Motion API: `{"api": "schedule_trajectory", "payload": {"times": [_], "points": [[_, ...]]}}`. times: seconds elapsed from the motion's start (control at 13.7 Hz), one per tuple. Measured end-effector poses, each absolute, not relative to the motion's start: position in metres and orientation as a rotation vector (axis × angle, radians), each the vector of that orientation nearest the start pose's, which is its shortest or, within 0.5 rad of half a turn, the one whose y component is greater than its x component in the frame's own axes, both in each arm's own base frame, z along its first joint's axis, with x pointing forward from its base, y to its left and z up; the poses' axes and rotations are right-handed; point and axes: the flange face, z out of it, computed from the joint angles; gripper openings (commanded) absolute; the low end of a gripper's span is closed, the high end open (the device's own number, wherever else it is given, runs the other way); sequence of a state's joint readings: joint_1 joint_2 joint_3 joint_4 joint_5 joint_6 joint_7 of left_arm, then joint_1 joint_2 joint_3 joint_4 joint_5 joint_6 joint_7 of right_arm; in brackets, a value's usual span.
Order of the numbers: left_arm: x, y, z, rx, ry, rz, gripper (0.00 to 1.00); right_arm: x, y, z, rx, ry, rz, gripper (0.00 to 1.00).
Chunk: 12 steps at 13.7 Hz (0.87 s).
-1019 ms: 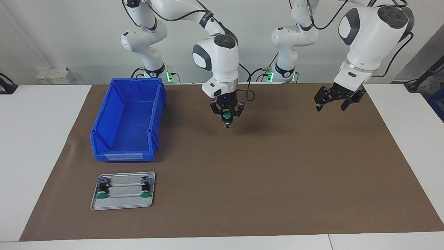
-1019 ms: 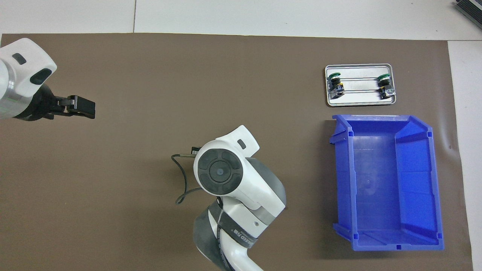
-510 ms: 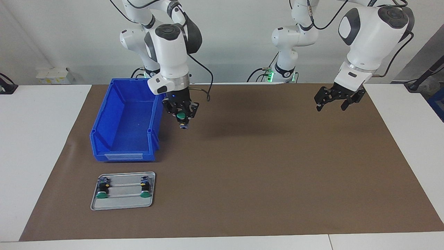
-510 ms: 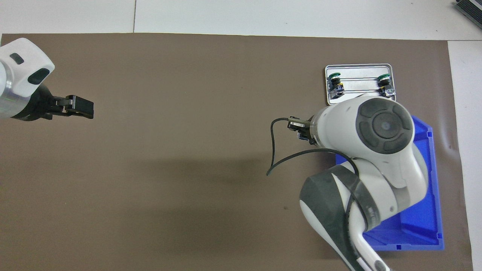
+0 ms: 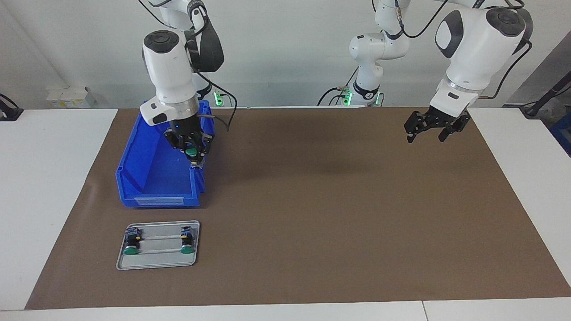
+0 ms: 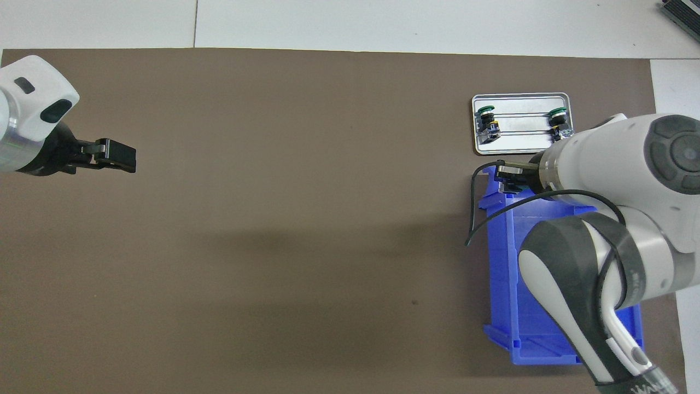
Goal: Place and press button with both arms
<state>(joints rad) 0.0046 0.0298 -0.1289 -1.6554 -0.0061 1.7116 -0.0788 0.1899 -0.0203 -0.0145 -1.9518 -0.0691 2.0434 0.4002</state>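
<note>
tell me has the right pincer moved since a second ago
Yes. The right pincer, shut on the green-capped push-button switch, has travelled from over the middle of the brown mat toward the right arm's end of the table and now hangs over the open blue plastic bin.

You won't find any wording here that you can read. The blue bin [image 5: 156, 156] carries a pale label strip [image 5: 159, 201] on its end wall, but whatever is printed on it is too small to make out. Pale lettering runs round a dark band on the right arm [image 6: 640, 386] at the overhead view's bottom edge, cut off and not legible.
</note>
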Motion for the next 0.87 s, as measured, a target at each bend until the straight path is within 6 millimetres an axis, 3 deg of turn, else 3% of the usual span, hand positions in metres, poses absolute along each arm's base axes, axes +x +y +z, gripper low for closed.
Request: {"api": "schedule_trajectory", "payload": {"times": [0.36, 0.66, 0.87], "points": [[0.569, -0.071, 0.58, -3.153, 0.071, -0.04, 1.0, 0.556, 0.018, 0.465, -3.183, 0.215, -0.136, 0.0], [0.569, -0.071, 0.58, -3.153, 0.071, -0.04, 1.0, 0.551, -0.011, 0.412, -3.189, 0.154, -0.124, 0.0], [0.569, -0.071, 0.58, -3.153, 0.071, -0.04, 1.0, 0.558, -0.019, 0.38, -3.187, 0.122, -0.106, 0.0]]}}
